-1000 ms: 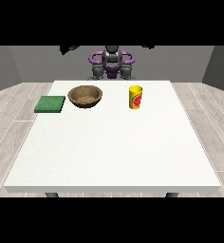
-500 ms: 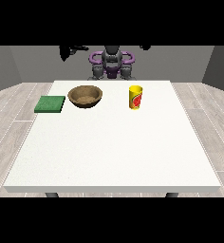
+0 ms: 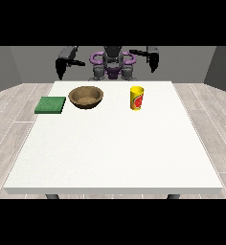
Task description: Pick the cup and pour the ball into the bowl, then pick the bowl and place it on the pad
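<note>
A: Cup (image 3: 137, 98) stands upright, right of the bowl (image 3: 86, 96); pad (image 3: 50, 105) sits at the table's (image 3: 115, 153) left edge. Cup looks light, stiff, maybe slick. I'd take it mid-wall, keep it level.

B: Ball?

A: Hidden inside, can't see it.

B: Hands?

A: Both low, just above the table's far edge, holding nothing: view-left hand (image 3: 60, 70), view-right hand (image 3: 154, 63). Fingers too small, can't tell.

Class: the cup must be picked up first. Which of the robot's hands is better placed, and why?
Probably its left, the hand at the view's right: it hangs above the table's far edge on the yellow cup's side. The other hand is beyond the bowl.
</note>
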Robot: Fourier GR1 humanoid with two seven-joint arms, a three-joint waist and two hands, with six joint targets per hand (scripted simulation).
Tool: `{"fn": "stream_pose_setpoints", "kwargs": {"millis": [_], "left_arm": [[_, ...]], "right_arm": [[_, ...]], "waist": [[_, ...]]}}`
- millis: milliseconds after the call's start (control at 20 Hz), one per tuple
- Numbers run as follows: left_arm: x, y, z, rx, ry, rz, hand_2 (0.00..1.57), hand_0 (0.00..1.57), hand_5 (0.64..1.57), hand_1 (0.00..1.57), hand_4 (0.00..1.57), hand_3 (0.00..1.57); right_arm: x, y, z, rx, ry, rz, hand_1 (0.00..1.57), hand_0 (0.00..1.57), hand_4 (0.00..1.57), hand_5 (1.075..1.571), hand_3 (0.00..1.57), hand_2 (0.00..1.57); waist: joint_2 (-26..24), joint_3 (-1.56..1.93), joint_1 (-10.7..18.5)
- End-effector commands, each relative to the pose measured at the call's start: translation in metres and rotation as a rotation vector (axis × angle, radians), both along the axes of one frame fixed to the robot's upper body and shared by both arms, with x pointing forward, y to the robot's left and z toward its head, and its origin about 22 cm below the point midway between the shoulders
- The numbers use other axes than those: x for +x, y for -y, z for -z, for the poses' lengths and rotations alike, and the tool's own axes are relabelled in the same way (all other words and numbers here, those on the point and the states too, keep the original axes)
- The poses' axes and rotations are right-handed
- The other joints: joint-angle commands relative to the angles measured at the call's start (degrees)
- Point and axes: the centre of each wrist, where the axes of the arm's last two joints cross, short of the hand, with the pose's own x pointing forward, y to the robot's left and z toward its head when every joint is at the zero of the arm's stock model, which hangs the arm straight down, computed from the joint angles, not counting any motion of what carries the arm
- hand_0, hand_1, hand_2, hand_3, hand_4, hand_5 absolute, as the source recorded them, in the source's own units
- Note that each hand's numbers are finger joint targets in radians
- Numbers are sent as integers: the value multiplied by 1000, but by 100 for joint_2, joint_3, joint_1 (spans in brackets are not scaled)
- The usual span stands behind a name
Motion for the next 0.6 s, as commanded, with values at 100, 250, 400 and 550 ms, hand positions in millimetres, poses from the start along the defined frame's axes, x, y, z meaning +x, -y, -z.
{"fn": "stream_pose_setpoints", "kwargs": {"millis": [100,250,400,550], "left_arm": [[35,-5,17,43,38,-19,0,0,1258,0,0,0],[39,-5,38,53,-11,-67,0,0,1245,0,0,0],[47,-15,53,53,35,-60,0,0,1244,0,0,0],[44,-6,74,51,41,-106,0,0,1246,0,0,0]], "right_arm": [[24,-10,-4,-7,37,-25,0,0,0,1560,0,0],[21,22,-1,-25,27,-13,0,0,0,1561,0,0],[29,25,0,-26,45,-9,0,0,0,1562,0,0],[28,47,-3,4,58,-37,0,0,0,1563,0,0]], "waist": [[342,-2,-160],[185,-1,-284],[282,-1,-215],[434,-2,-366]]}}
